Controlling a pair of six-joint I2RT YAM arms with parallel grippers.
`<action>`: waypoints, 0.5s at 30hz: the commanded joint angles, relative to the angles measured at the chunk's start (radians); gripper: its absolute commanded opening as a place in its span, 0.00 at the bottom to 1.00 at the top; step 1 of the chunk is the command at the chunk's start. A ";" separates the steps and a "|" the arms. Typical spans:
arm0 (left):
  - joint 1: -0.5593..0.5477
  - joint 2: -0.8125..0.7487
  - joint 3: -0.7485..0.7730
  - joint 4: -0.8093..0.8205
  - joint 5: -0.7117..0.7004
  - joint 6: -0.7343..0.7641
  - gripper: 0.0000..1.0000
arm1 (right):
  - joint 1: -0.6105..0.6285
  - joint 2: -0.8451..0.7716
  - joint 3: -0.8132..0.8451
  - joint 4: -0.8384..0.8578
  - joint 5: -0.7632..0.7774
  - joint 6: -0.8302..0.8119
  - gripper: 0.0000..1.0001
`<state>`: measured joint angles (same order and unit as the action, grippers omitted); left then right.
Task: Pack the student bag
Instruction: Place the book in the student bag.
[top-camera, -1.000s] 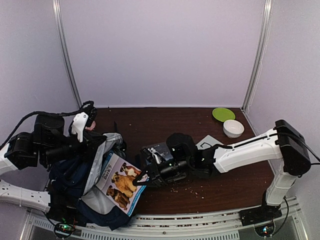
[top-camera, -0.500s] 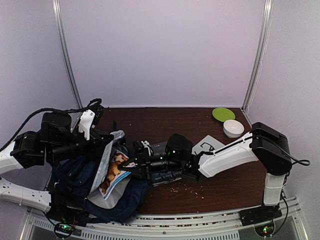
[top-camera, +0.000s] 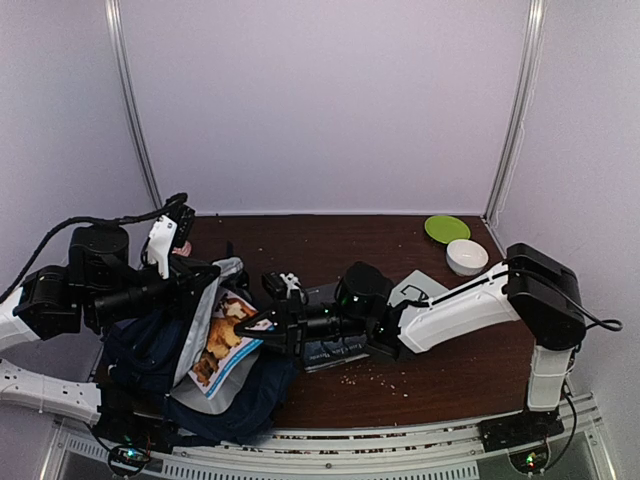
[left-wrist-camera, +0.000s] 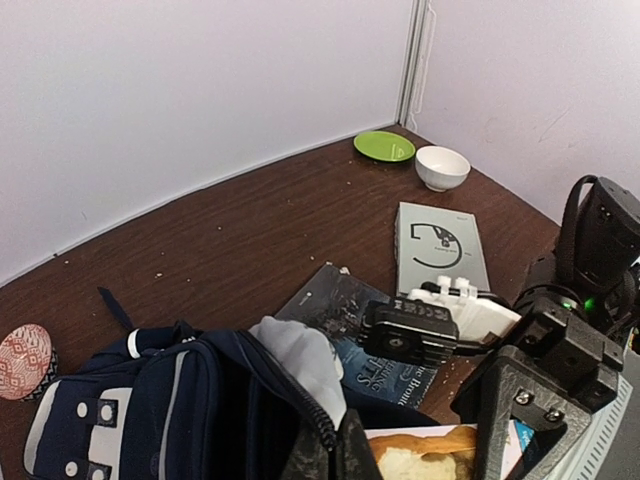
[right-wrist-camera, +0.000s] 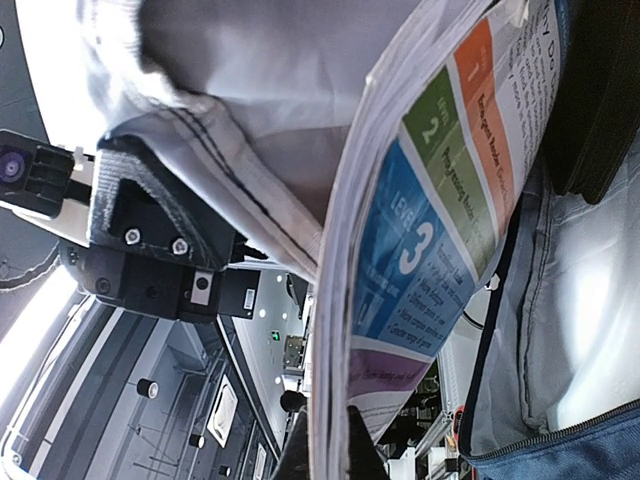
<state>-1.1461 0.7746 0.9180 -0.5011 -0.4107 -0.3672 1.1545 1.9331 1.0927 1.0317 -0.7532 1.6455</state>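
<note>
The navy student bag lies at the near left with its mouth facing right, grey lining showing. My left gripper is shut on the bag's upper zipper rim and holds the mouth up. A thin children's book with dogs on its cover stands partly inside the opening. My right gripper is shut on the book's edge. In the right wrist view the coloured back cover fills the frame, with the lining on both sides.
A dark paperback lies under my right arm, and a grey book lies beyond it. A green plate and a white bowl sit at the far right corner. A small pink patterned disc lies behind the bag.
My right gripper has carried the dog book leftward from the bag's outside into its open mouth. The left gripper keeps hold of the rim and has shifted slightly.
</note>
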 joint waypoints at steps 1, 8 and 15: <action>-0.001 -0.026 0.047 0.226 0.051 -0.022 0.00 | 0.005 0.059 0.099 0.082 -0.016 0.006 0.00; -0.007 -0.048 0.047 0.255 0.087 -0.047 0.00 | 0.005 0.118 0.188 -0.035 0.001 -0.029 0.00; -0.009 -0.056 0.042 0.300 0.114 -0.053 0.00 | -0.001 0.196 0.242 -0.166 0.080 -0.033 0.00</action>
<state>-1.1461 0.7471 0.9180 -0.4992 -0.3477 -0.4107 1.1561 2.0872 1.2804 0.9054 -0.7361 1.6436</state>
